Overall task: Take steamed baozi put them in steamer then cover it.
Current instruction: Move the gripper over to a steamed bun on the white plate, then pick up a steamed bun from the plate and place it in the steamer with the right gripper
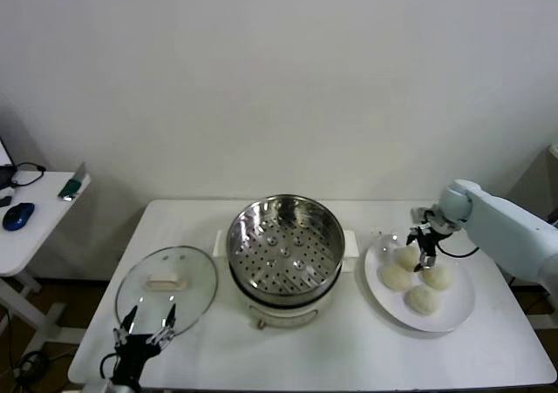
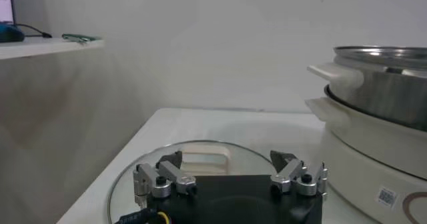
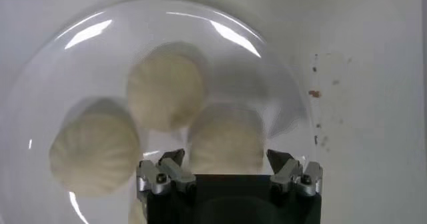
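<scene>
**Now: right gripper spread above the buns on the plate**

Head view: the steamer (image 1: pixel 285 245) sits in the lower middle of the frame on its white cooker base (image 1: pixel 283 310), uncovered and with nothing on its perforated floor. At right of centre a white plate (image 1: pixel 453 316) carries four buns (image 1: pixel 396 276), clustered together. The right gripper (image 1: pixel 422 255) hangs over the upper part of that cluster, over the farthest bun, its fingers spread wide and holding nothing; whether the tips touch the dough cannot be told. At lower left a glass lid (image 1: pixel 166 286) lies flat on the white table (image 1: pixel 349 358), just beside the cooker base. The left gripper (image 1: pixel 146 332) sits at the near edge of the lid, also wide apart and empty. A small side table (image 1: pixel 35 227) with a blue mouse (image 1: pixel 17 215) stands at far left.

Left wrist view: the left gripper (image 2: pixel 229 172) shows at the bottom centre, fingers well apart, with the lid (image 2: pixel 133 172) and its pale handle (image 2: pixel 205 156) just beyond them. The steamer (image 2: pixel 387 79) rises at the right edge.

Right wrist view: the right gripper (image 3: pixel 227 169) shows at the bottom centre, fingers wide, looking straight down on the plate (image 3: pixel 60 52). One bun (image 3: pixel 227 139) lies directly between the fingertips; another (image 3: pixel 165 89) is in the middle of the frame and a third (image 3: pixel 93 151) at left.
</scene>
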{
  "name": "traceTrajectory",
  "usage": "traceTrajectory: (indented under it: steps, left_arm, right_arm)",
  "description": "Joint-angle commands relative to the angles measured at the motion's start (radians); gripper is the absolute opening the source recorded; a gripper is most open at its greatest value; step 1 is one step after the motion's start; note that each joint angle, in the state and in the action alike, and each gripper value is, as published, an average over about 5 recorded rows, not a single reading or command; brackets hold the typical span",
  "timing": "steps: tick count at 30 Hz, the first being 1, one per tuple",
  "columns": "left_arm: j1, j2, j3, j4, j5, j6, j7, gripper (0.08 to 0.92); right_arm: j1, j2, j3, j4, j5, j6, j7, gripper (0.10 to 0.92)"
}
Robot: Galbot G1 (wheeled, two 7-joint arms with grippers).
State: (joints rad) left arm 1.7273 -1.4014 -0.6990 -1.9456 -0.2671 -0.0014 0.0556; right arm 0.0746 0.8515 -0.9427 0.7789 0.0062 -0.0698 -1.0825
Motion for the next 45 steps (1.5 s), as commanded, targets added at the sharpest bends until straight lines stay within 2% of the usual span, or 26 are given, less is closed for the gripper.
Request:
traceTrajectory:
  steps: [1, 9, 21, 34, 41, 45]
  left_arm:
    - [-0.003, 0.002, 0.000, 0.005, 0.000, 0.000, -0.001, 0.823]
    - [-0.012, 0.000, 0.001, 0.009, 0.002, 0.003, -0.004, 0.823]
    - [-0.018, -0.007, 0.004, 0.016, 0.006, 0.004, -0.005, 0.823]
    - [-0.023, -0.003, 0.014, 0.009, 0.010, 0.006, -0.009, 0.823]
    - [-0.029, 0.000, 0.016, -0.001, 0.012, 0.010, -0.009, 0.823]
    - [-0.031, -0.002, 0.016, -0.005, 0.023, 0.010, -0.009, 0.823]
  right_arm:
    - [-0.017, 0.024, 0.015, -0.032, -0.025, 0.003, 0.003, 0.820]
    - [-0.009, 0.030, 0.021, -0.035, -0.022, 0.005, 0.017, 0.742]
    - [0.046, 0.005, -0.019, 0.023, -0.004, 0.020, 0.007, 0.724]
    - [0.660, -0.030, -0.509, 0.354, 0.197, 0.143, -0.018, 0.729]
    - [0.955, 0.067, -0.628, 0.622, 0.267, 0.296, -0.024, 0.725]
    - [1.009, 0.141, -0.617, 0.754, 0.232, 0.361, 0.001, 0.722]
